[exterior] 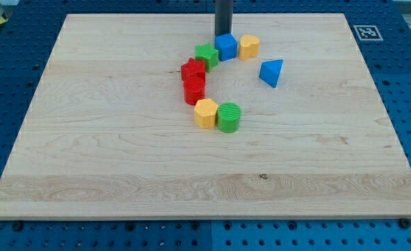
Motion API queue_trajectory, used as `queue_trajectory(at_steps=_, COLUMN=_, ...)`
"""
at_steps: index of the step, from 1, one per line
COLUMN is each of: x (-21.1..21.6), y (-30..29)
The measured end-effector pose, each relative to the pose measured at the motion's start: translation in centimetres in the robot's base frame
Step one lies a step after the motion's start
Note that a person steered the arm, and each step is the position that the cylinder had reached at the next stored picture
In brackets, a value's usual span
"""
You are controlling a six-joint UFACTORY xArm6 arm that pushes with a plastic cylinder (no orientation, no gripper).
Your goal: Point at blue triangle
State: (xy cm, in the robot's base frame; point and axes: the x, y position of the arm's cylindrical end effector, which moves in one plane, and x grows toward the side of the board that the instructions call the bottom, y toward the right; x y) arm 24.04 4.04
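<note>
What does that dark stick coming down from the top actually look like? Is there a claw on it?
No claw. What shows is a plain, straight, dark grey rod, round in section, smooth and unmarked, with no cables visible. My tip is simply its blunt lower end, just behind the blue cube. The arm above is out of frame.

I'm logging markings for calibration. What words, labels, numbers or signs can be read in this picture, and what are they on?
No words or numbers can be read.
One sign: a black-and-white square marker, patterned without letters, at the top right corner of the wooden board.
The blocks carry no markings.
</note>
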Motion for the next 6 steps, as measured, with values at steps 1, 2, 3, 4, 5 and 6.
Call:
queue_trajectory(at_steps=1, x=-3.6, y=4.7)
queue_trajectory(at_steps=2, x=-3.6, y=11.3)
queue_trajectory(at_steps=3, x=-2.3, y=14.8)
queue_trajectory(at_steps=4, x=1.5, y=14.4)
queue_trajectory(at_steps=5, x=3.8, y=13.2)
queue_trajectory(at_steps=6, x=5.8, y=11.8)
